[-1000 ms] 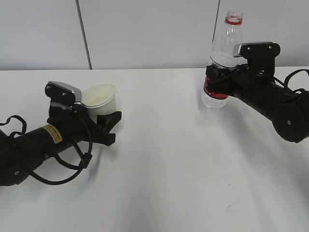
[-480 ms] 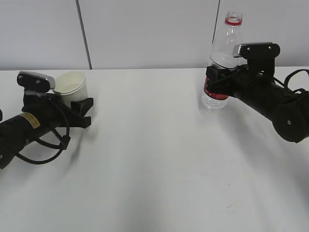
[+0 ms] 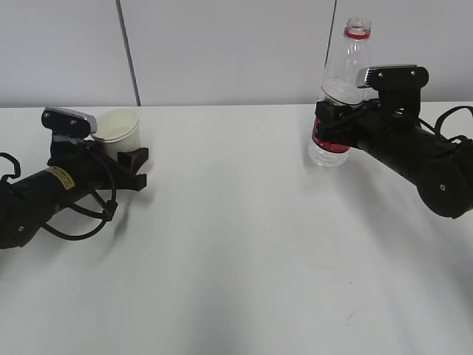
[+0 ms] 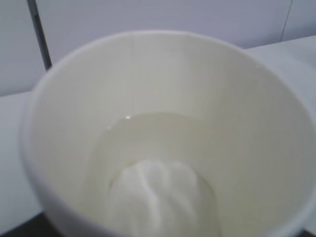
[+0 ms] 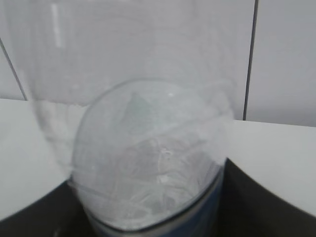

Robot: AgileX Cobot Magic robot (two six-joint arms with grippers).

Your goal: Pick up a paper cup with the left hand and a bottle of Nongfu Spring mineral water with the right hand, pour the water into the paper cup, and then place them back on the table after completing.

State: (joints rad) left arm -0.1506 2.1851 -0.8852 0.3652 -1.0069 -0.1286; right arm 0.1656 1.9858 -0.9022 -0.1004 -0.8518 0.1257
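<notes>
The left gripper is clamping the light, crushable paper cup low at nine o'clock on the tabletop, while the right gripper is gripping the thin, slippery bottle mid-body at two o'clock.

**Both your arms are holding on**

Your left hand lies low and reaches right, with its fingers closed around something. Your right hand reaches in from the right, raised higher, its fingers squeezed tight too.
</notes>
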